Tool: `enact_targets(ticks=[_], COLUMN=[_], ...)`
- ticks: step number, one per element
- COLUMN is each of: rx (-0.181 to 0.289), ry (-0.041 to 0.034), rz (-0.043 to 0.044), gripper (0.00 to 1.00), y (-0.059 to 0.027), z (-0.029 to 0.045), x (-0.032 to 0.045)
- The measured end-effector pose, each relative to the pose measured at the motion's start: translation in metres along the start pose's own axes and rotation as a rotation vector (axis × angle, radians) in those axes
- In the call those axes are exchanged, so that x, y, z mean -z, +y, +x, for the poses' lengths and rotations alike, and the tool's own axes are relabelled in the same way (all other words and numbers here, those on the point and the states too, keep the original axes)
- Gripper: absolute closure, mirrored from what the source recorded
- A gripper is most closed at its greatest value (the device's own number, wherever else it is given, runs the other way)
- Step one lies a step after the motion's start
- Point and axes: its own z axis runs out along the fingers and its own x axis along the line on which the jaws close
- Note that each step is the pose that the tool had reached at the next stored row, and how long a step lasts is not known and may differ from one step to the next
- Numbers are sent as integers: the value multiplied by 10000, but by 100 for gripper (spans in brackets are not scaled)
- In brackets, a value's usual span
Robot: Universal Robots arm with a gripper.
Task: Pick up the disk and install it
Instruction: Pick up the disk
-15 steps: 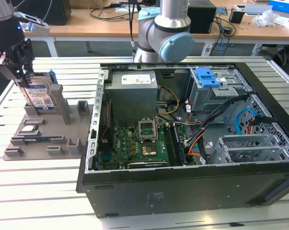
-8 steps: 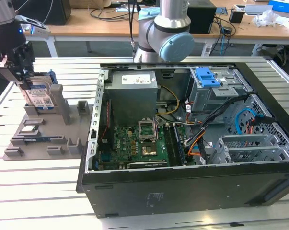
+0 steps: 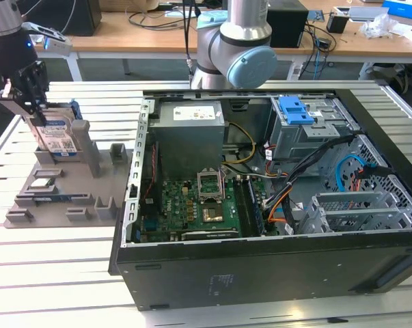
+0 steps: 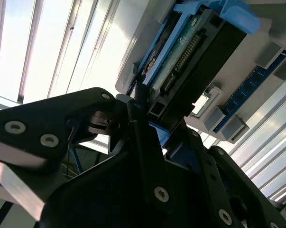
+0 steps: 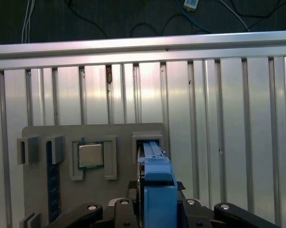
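**Hand clamped on the standing disk at the fixture**

The hand [image 3: 28,106], in the upper left of the exterior view, appears pressed together on the top end of the disk [image 3: 57,140]. In the first wrist view the disk's blue bracket [image 5: 158,185] sits between the hand's two sides.

The disk is seated on edge in a slot of the grey fixture [image 3: 62,188] on the tabletop [image 3: 55,273]. It is well apart from the open computer case [image 3: 260,273] at centre and right of the frame.

The step in hand looks like the pick-up, with the grasp made and the disk not yet lifted. Freeing it would call for a straight pull along the slot, so that the bracket does not bind.

The long axis runs roughly upright, leaning slightly. The labelled face looks toward the frame's lower right. In the second wrist view the connector end [image 4: 180,59] points toward the hand.
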Motion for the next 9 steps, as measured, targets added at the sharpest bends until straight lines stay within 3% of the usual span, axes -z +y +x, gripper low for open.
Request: enact_targets(ticks=[9], rx=[0], ry=[0], rz=[0], gripper=[63], y=[0], z=[0], x=[-5])
